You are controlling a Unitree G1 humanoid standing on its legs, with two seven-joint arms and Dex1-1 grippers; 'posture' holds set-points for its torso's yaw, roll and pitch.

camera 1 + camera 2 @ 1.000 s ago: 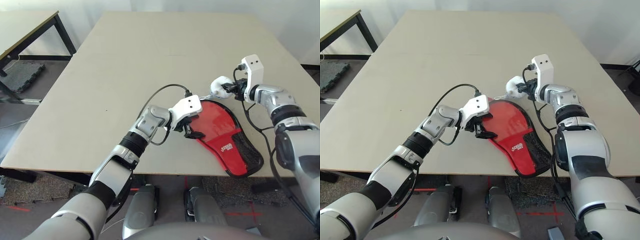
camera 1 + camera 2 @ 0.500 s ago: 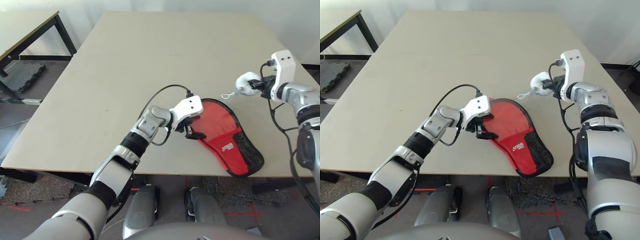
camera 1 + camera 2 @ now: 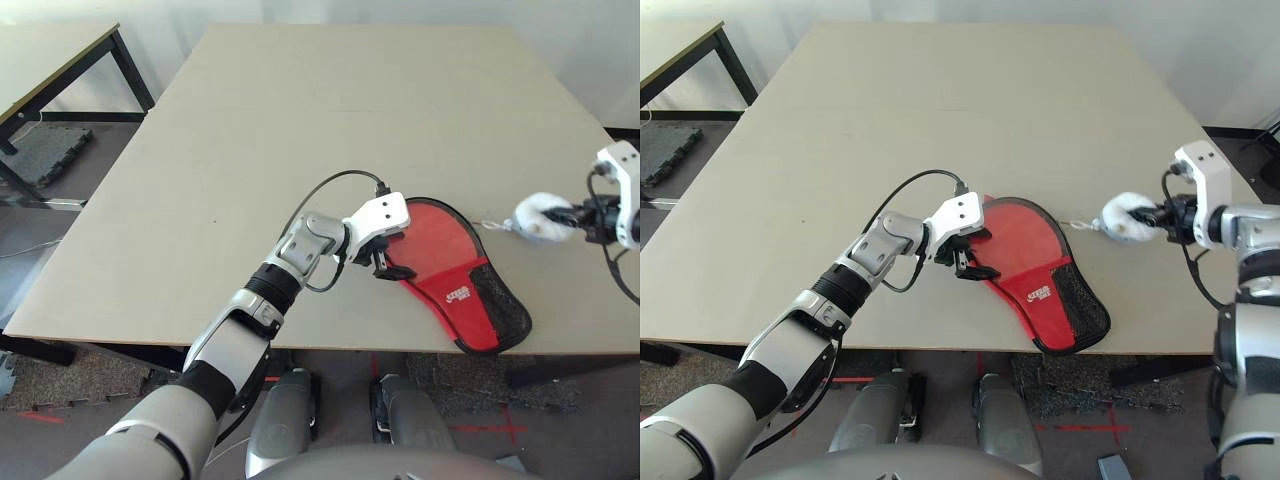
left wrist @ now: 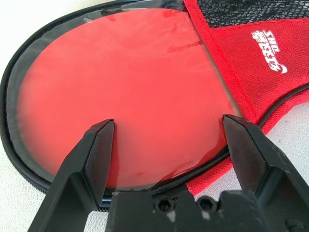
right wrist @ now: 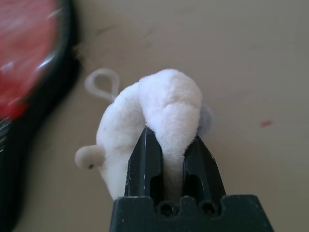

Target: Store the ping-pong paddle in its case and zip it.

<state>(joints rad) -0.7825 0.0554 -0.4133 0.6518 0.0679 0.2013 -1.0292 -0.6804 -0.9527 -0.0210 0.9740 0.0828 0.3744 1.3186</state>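
Pinching: right gripper, two black fingers clamped tight on a white fuzzy soft cloth wad with a thin loop at one end; wad held clear of the case, out to the gripper's inner side.
Left gripper: fingers spread wide, nothing between them, hovering over the round end of the case; whether it touches the fabric, cannot tell.
Case: red paddle-shaped fabric pouch, black zipper rim, black mesh patch, white logo; flat on the beige table, directly under and ahead of the left gripper, narrow end trailing away from it toward the table's near edge.
Paddle: round red rubber face seen through the case's glossy round panel in the left wrist view, so judged already inside; handle not seen.
Zipper: pull is the white wad on its thin cord; how far closed, cannot tell.
Handling, case: soft thin fabric, light, will slide and bunch if pulled one-handed; stiff paddle inside gives it body.
Where to hold: pin the round rim near the left gripper, pull the zipper tab with the other.
Handling, wad: very soft, squashes flat, light, no risk.
Stage guess: wad being pulled along the rim, zipping under way.
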